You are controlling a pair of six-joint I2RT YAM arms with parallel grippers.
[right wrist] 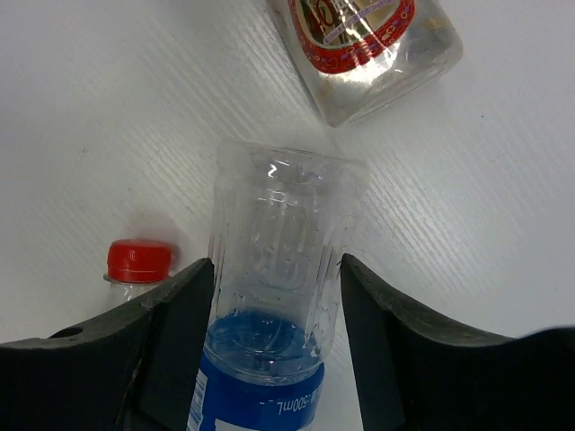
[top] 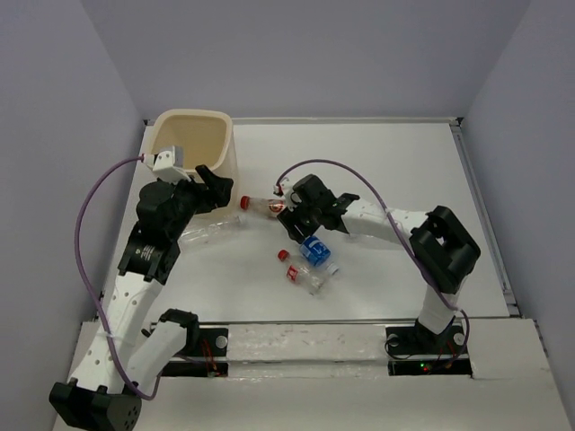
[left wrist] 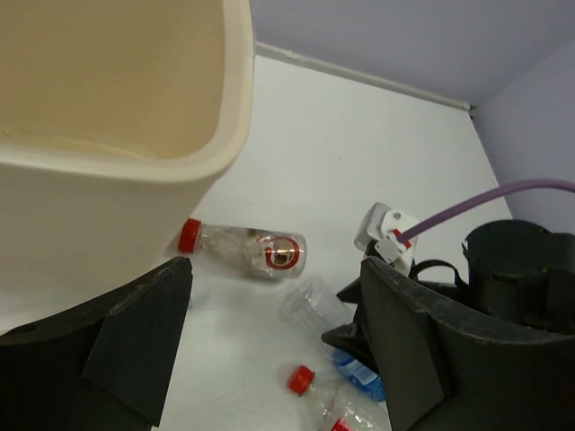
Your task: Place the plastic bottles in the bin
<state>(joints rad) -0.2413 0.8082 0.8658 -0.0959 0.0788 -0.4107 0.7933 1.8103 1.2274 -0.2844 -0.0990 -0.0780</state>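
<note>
A: Right gripper (right wrist: 277, 262)?
B: Part open around the blue-label bottle (right wrist: 274, 215), mid-table (top: 386, 162).
A: Left gripper (left wrist: 274, 262)?
B: Jaws apart (nothing between them), at the cream bin's front right corner, far left. A red-capped bottle (left wrist: 243, 250) lies beside the bin.

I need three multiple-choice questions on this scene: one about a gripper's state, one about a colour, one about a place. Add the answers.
1. The left gripper is: A) open and empty B) shut on a bottle C) shut on a cable
2. The bottle beside the bin has a cap coloured: A) green B) red C) yellow
3. The blue-label bottle lies: A) inside the bin B) in the left gripper C) between the fingers of the right gripper
Answers: 1 A, fingers wide apart, holding nothing; 2 B, wrist view shows it red; 3 C, a finger on each side.
</note>
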